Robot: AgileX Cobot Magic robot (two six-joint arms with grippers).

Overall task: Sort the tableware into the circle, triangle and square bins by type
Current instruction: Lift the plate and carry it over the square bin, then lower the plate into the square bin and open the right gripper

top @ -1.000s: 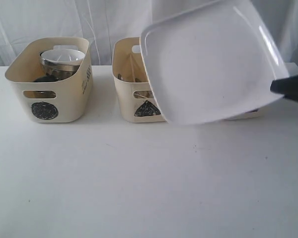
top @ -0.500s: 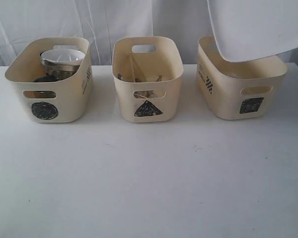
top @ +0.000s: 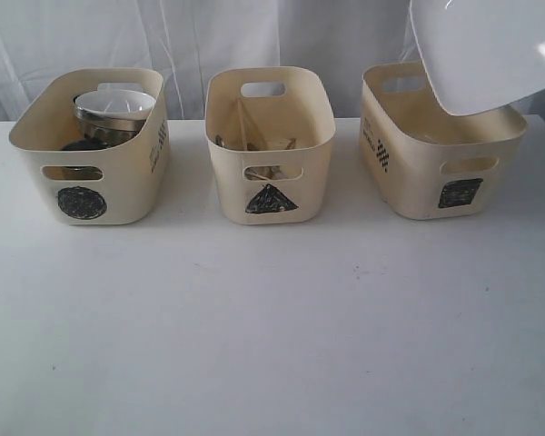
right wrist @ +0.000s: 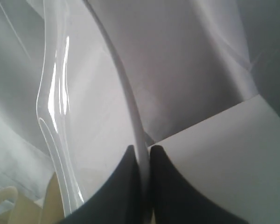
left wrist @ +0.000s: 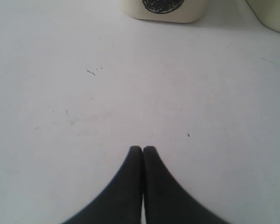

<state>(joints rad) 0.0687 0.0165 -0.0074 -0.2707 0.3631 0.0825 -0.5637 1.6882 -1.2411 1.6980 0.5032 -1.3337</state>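
Overhead at the far right, the large white rounded-square plate hangs tilted in the air, its lower edge above the back of the square tub and partly hiding that tub's far rim; whether it touches the rim cannot be told. The right pincer grips the plate's thin rim, its two dark fingers pressed narrowly on either side of the edge. That pincer itself lies outside the exterior view.

The three cream tubs stand in a row at the back of the white bench, apart from one another. The circle tub is on the left and holds a shiny steel bowl, pale on top, reaching up to its rim; darker things below it are too dim to name. The triangle tub in the middle holds thin cutlery lying against its inner wall.

The left pincer is pressed together with nothing between its tips, over bare bench in front of the circle tub. A white curtain hangs behind everything.
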